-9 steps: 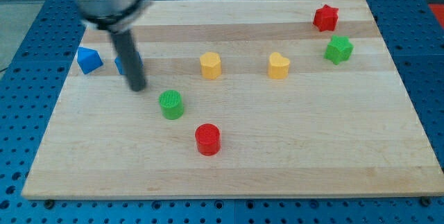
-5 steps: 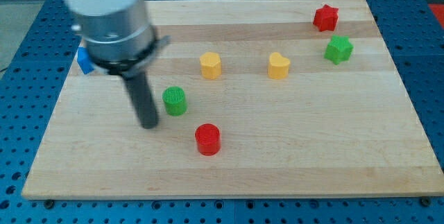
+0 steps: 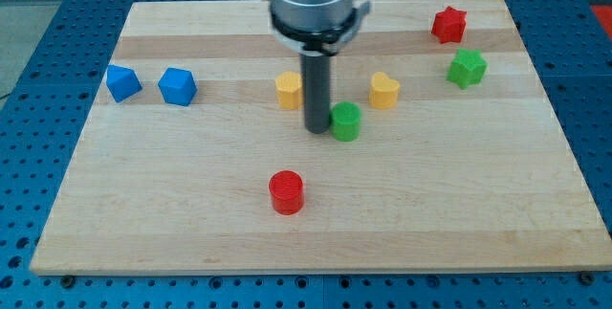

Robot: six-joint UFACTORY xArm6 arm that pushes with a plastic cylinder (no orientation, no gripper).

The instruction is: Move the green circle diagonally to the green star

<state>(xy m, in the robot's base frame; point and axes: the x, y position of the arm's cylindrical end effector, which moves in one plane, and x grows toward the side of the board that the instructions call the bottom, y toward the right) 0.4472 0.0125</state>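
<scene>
The green circle is a short green cylinder near the middle of the wooden board. My tip rests on the board right against the circle's left side. The green star sits near the view's right edge, up and to the right of the circle. The rod rises to the arm's grey cylinder at the view's top.
A yellow block sits just left of the rod, partly behind it. A yellow heart-like block lies up-right of the green circle. A red star is above the green star. A red cylinder lies below. Two blue blocks sit at left.
My tip swept from the left side of the board down and then right. The green circle has moved about a hundred pixels right and slightly up, past the yellow block at left.
</scene>
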